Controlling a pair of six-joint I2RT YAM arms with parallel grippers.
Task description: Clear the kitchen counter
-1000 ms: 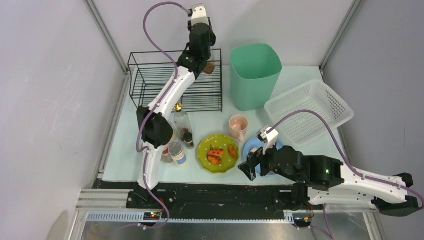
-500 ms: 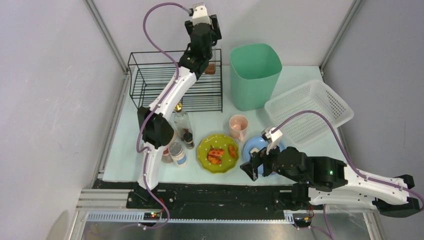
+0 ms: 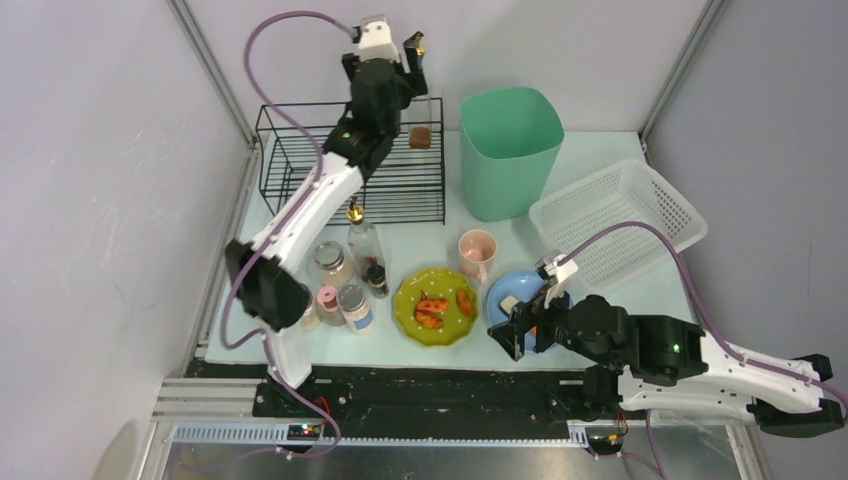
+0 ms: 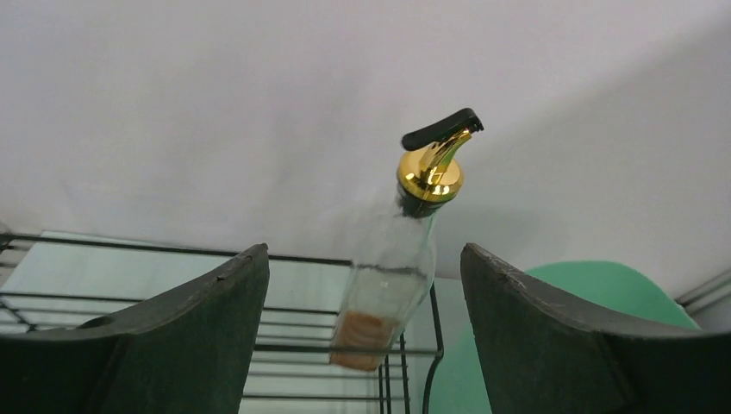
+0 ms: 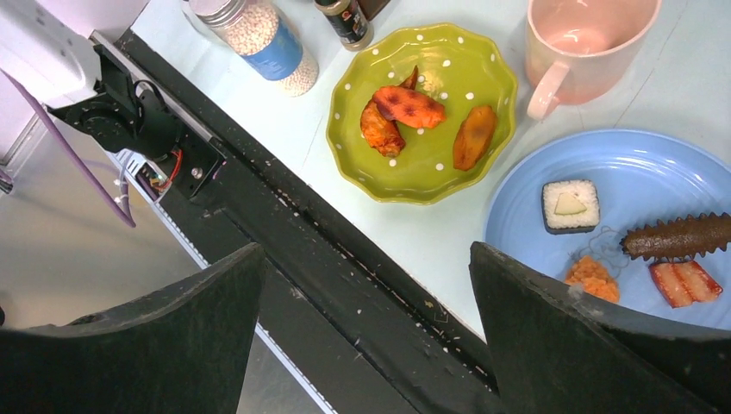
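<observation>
Left claw (image 4: pixel 364 259) gapes; spice jar (image 5: pixel 274 47) label illegible.

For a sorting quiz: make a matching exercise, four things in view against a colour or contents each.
1 green plate
2 blue plate
3 mug
4 basket

A pink
B white
C holds a rice block
D holds orange fried pieces

Pairs: 1-D, 2-C, 3-A, 4-B
</observation>
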